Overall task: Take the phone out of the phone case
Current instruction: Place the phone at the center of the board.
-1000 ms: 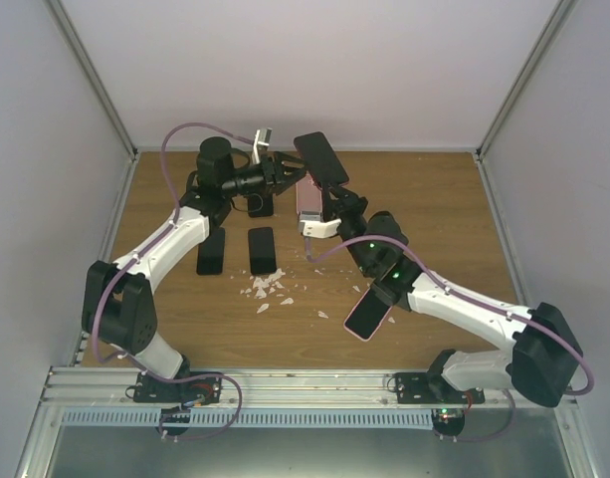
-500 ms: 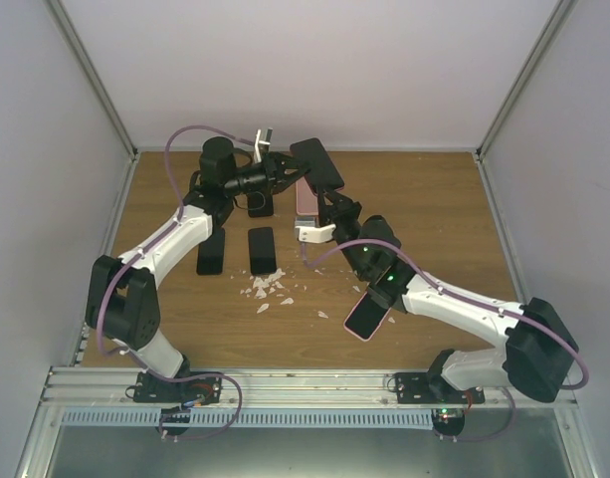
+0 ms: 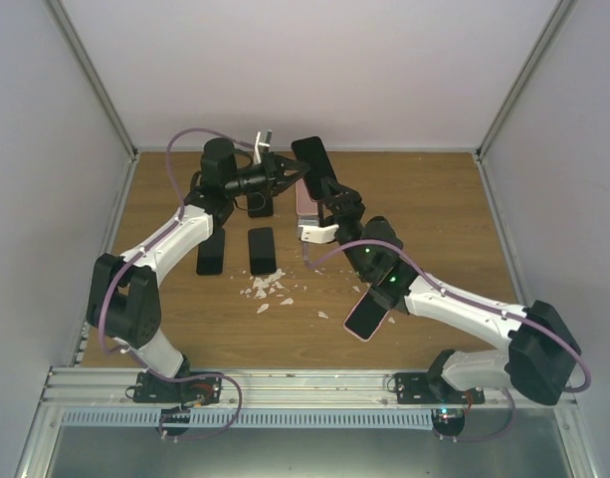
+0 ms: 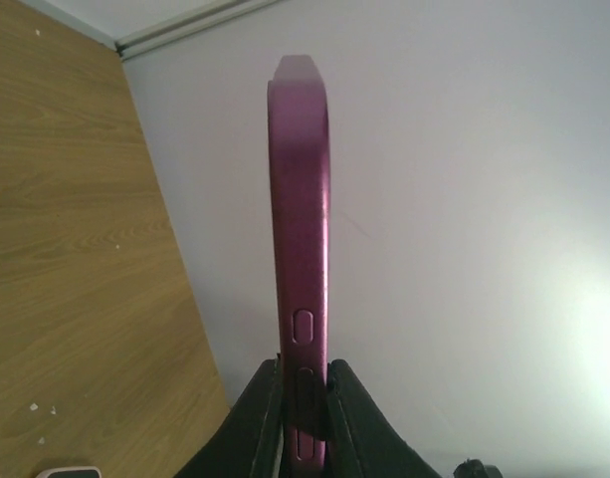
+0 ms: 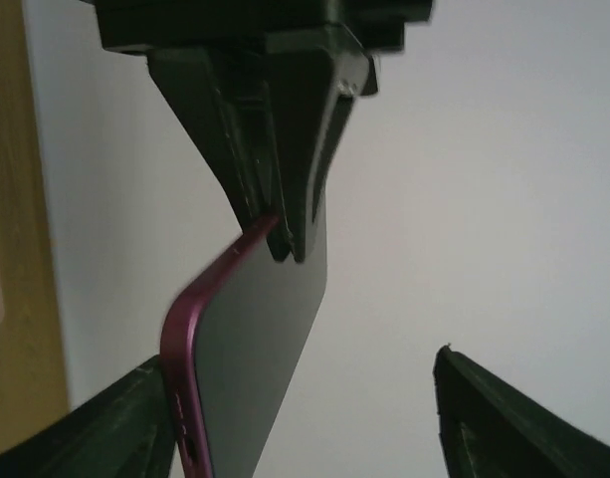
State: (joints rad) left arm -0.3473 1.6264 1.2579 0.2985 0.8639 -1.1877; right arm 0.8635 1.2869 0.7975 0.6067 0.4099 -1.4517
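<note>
Right wrist view and top external view show phone (image 5: 270,319) screen inside case (image 5: 177,344).

Cased phone (image 3: 314,159) aloft over the table (image 3: 434,209) at far middle; nearer, leftward, two phones (image 3: 262,249) side by side.

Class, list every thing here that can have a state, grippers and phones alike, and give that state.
left gripper, shut on the edge of the cased phone.
right gripper, open, gripping nothing.
cased phone, not yet taken out of its case, held off the table.
black slabs, lying flat side by side on the table.
pink-rimmed phone, lying flat on the table.
</note>
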